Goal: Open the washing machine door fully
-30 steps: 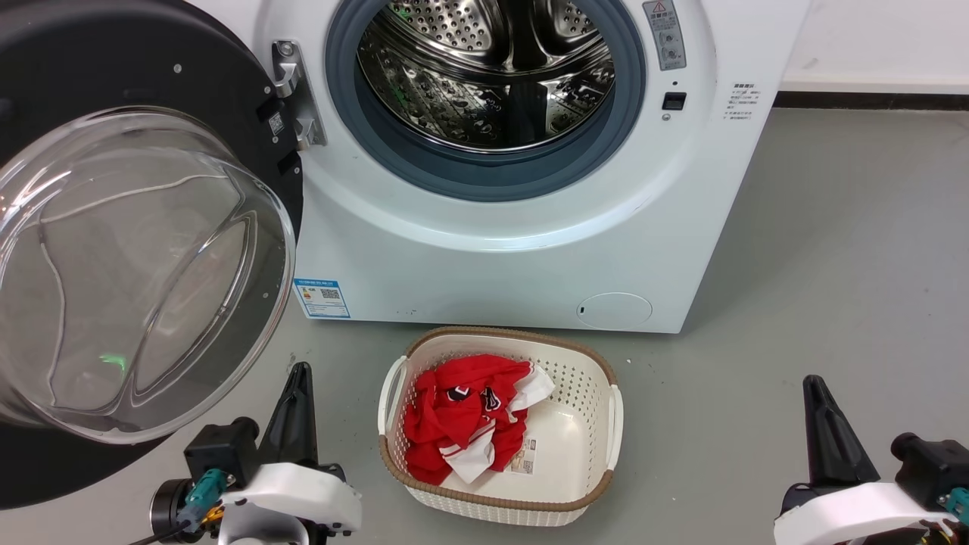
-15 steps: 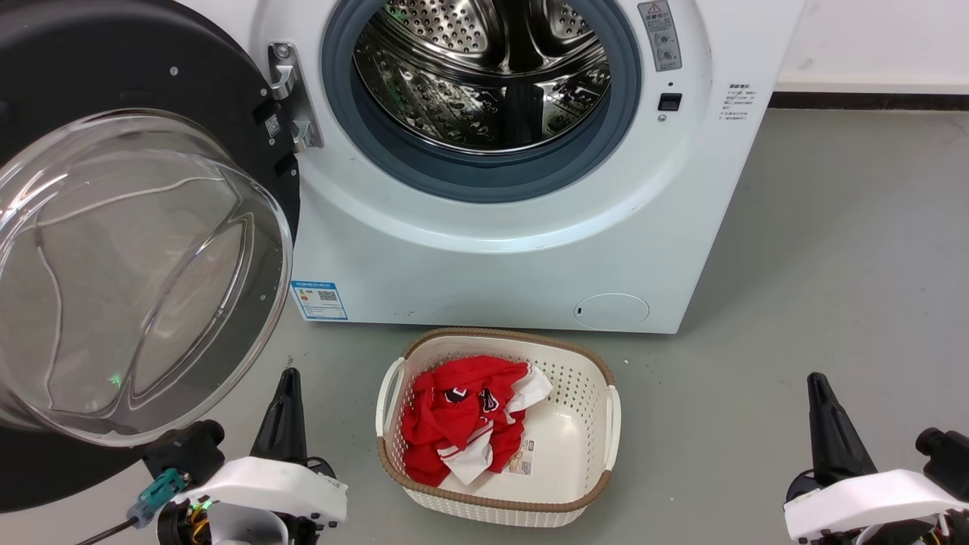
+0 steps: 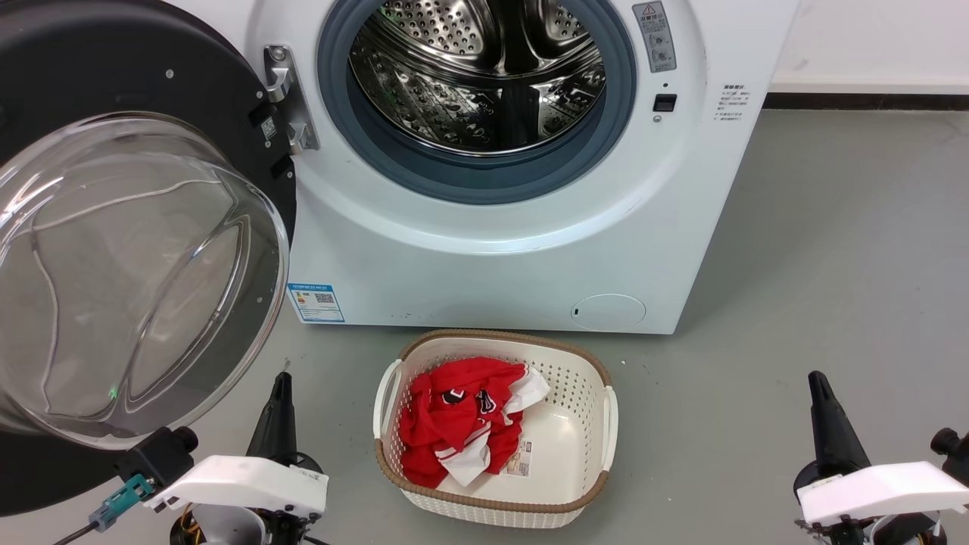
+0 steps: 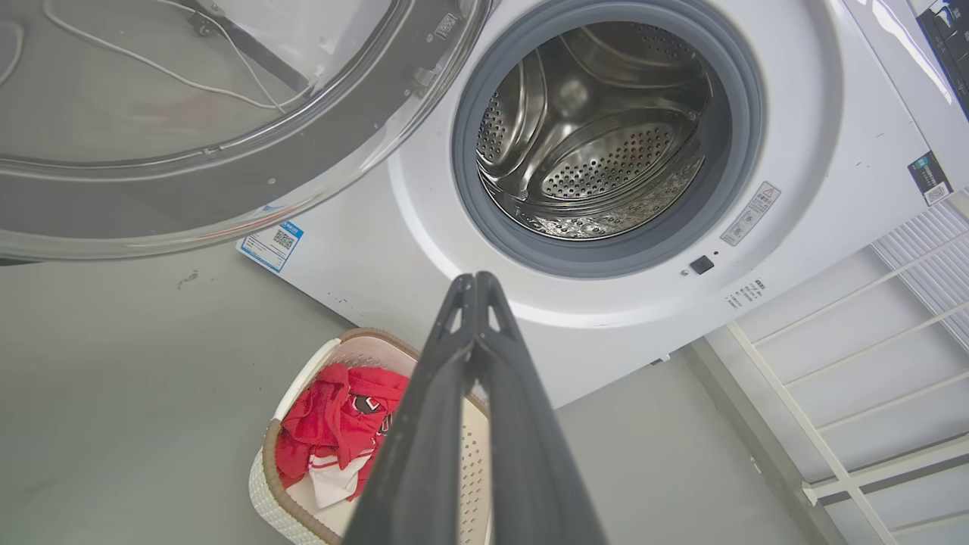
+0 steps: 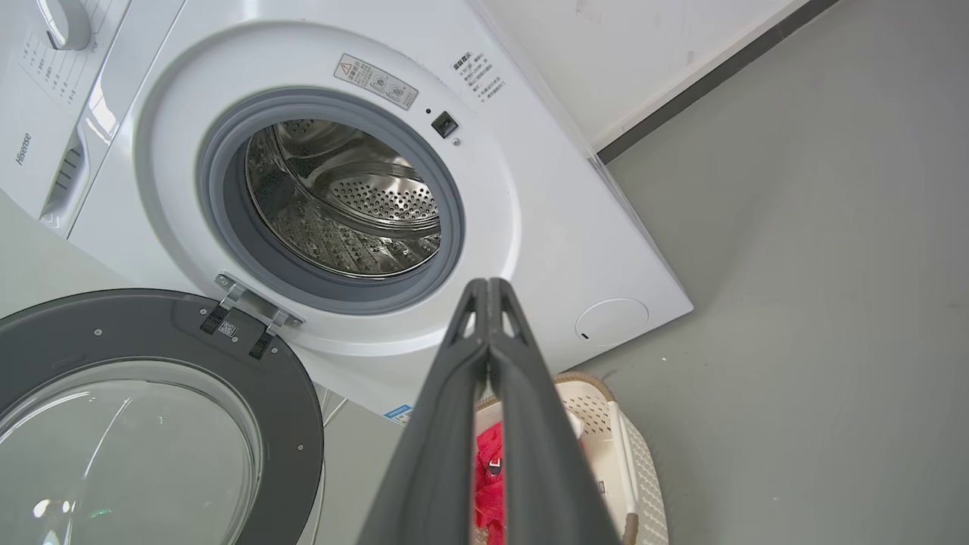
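Observation:
The white washing machine [image 3: 484, 257] [image 4: 363, 250] [image 5: 560, 227] stands ahead with its steel drum [image 3: 477, 68] exposed. The washing machine door [image 3: 129, 250] [image 4: 189, 189] [image 5: 159, 424], black with a clear glass bowl, hangs swung wide to the left on its hinge [image 3: 284, 98]. My left gripper [image 3: 281, 378] [image 4: 475, 277] is shut and holds nothing, low at the left just below the door's glass. Low at the right, my right gripper [image 3: 815, 376] [image 5: 488, 281] is shut and holds nothing, well away from the machine.
A white laundry basket [image 3: 492, 499] [image 4: 265, 484] [image 5: 628, 454] with a brown rim sits on the grey floor in front of the machine, holding red and white clothes [image 3: 462, 424]. A white rack [image 4: 870, 363] stands beside the machine. Bare floor [image 3: 848, 250] lies to the right.
Both grippers have turned, staying at about the same spot low in the head view. The head camera has shifted slightly. The door stays swung wide.

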Robot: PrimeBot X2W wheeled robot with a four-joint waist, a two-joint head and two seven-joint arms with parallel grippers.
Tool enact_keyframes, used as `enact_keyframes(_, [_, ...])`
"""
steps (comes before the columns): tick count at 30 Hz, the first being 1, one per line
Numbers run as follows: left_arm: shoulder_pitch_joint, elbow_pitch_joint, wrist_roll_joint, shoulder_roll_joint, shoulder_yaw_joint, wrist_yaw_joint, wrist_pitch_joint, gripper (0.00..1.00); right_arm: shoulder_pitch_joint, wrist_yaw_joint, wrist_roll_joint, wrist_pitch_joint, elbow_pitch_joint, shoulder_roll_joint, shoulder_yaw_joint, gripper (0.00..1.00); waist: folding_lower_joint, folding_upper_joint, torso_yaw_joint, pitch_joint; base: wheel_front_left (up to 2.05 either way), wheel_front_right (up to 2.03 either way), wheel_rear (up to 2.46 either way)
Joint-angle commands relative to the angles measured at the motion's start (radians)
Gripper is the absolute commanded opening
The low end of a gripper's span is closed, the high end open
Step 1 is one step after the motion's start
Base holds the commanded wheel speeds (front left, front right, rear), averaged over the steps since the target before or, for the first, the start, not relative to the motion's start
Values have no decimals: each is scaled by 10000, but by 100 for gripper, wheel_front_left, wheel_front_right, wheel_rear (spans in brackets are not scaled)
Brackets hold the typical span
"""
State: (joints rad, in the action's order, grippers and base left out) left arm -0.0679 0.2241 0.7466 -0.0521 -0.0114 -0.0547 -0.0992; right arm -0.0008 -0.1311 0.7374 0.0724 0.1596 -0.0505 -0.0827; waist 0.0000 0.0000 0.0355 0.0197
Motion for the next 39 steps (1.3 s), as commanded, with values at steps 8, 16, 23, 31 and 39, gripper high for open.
enact_keyframes(8, [-319,-45,1618,-3,-220,-186,383,0,-428,1,1657,-325,67,-30,-66,0,0,0,-44,-21,0,0,0])
enact_keyframes(16, [-337,-9,2593,-1,-340,-271,630,0,-536,1,2649,-547,173,-31,-103,0,0,0,-76,-36,0,0,0])
enact_keyframes(23, [-349,19,3390,2,-438,-351,834,0,-610,2,3450,-711,259,-31,-129,0,0,0,-105,-49,0,0,0])
enact_keyframes(31, [-368,47,4140,4,-520,-406,1027,0,-691,2,4205,-882,348,-29,-153,0,0,0,-133,-62,0,0,0])
enact_keyframes(39, [-391,79,4932,6,-615,-467,1223,0,-770,2,5011,-1060,442,-28,-181,0,0,0,-165,-77,0,0,0])
